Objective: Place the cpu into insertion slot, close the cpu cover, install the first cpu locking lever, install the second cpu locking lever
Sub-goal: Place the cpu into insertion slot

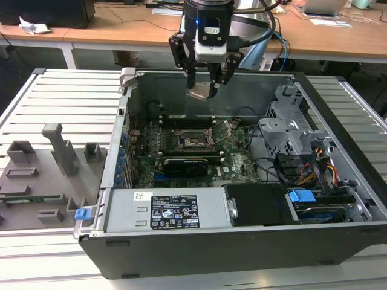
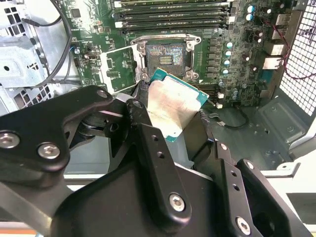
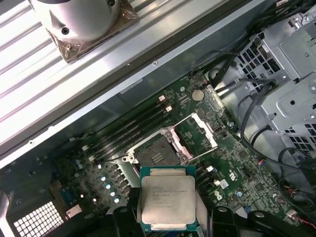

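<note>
My gripper (image 1: 204,89) hangs above the open computer case, shut on the cpu (image 1: 201,92). In both wrist views the cpu (image 2: 173,106) (image 3: 168,202) sits between the black fingers (image 2: 148,133), silver face showing and green edge around it. Well below it on the green board lies the insertion slot (image 1: 193,140) (image 2: 165,57) (image 3: 154,157), open, dark and empty. The cpu cover (image 3: 200,131) (image 2: 118,69) (image 1: 225,128) is flipped up beside the slot. The cpu is clear of the slot, held in the air.
A grey drive cage (image 1: 290,121) with cables stands at the exterior view's right. A labelled power supply (image 1: 172,208) lies across the case front. A long black card (image 1: 190,163) sits just in front of the slot. Grey fixtures (image 1: 54,151) stand outside the case on the left.
</note>
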`<move>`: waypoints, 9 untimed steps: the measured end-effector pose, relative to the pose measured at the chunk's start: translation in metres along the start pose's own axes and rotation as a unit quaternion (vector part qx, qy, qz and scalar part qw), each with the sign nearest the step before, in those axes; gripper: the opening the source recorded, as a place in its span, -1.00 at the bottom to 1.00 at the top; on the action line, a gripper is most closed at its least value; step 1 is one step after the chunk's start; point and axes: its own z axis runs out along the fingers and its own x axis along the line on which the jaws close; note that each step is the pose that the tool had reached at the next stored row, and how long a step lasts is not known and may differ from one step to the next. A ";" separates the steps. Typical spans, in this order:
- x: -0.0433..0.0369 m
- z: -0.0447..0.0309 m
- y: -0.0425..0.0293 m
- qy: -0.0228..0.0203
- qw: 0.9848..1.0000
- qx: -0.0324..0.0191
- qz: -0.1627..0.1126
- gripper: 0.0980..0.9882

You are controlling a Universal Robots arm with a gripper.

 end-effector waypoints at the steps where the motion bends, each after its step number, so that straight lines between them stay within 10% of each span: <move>1: 0.0000 0.0000 0.0000 0.000 1.000 0.000 0.002 -0.03; 9: 0.0000 0.0000 0.0000 -0.002 1.000 0.000 0.024 -0.03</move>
